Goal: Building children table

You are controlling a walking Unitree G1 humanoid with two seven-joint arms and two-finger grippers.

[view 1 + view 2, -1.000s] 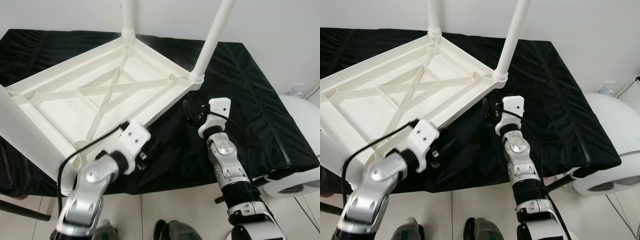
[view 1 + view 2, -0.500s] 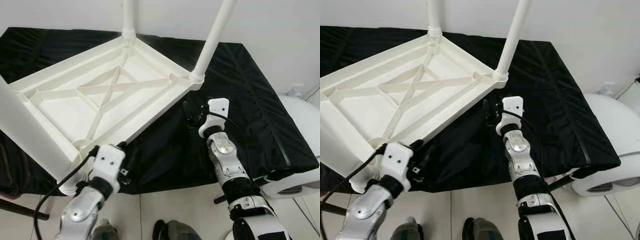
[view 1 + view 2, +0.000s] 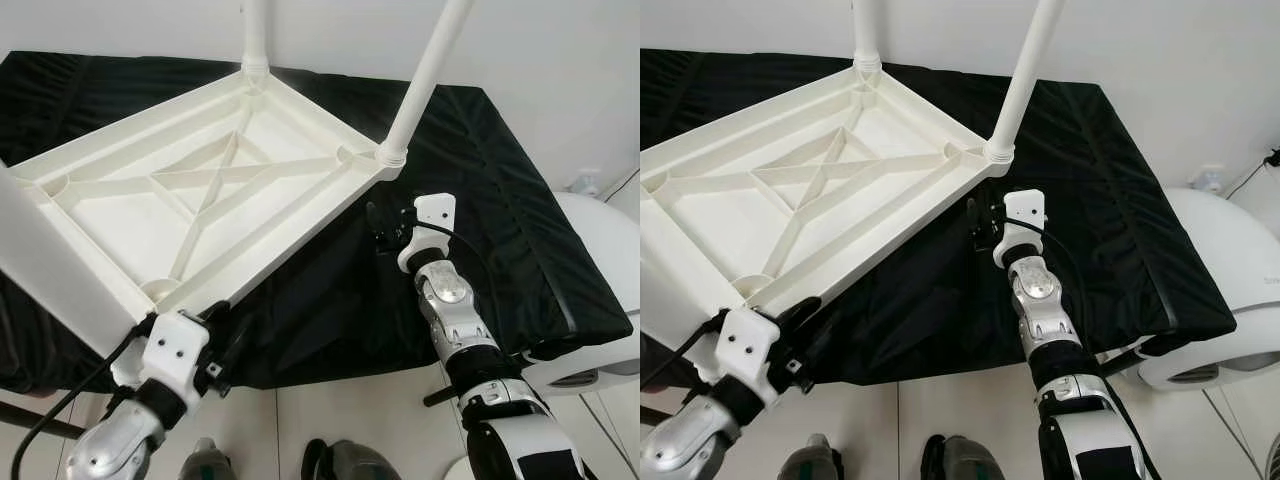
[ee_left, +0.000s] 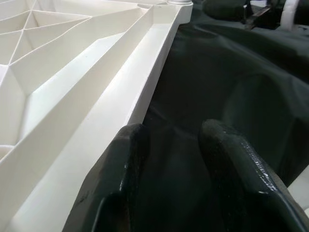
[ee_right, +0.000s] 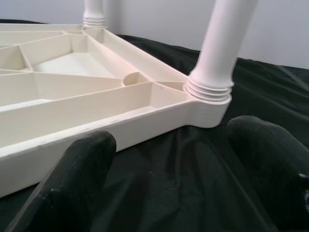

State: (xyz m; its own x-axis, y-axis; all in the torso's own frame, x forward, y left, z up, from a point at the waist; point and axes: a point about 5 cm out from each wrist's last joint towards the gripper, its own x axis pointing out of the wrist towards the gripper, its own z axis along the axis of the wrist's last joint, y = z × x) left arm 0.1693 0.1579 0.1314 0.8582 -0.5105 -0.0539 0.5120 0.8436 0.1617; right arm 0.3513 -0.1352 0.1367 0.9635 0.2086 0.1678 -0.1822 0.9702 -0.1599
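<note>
White plastic tabletop [image 3: 200, 190] lies upside down on a black cloth [image 3: 500, 200], three legs [image 3: 425, 75] up, as the left hand [image 4: 176, 179] and right hand [image 5: 178, 179] hover released beside its edge.

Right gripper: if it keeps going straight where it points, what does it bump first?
Most likely the corner of the upside-down white table, right where a leg screws in. The right gripper is open and aimed at that corner over the black cloth. Depth is hard to judge.

Black-cloth-covered surface [image 3: 520, 230] with an upturned white table top [image 3: 200, 200], three legs [image 3: 425, 75] upright.
</note>
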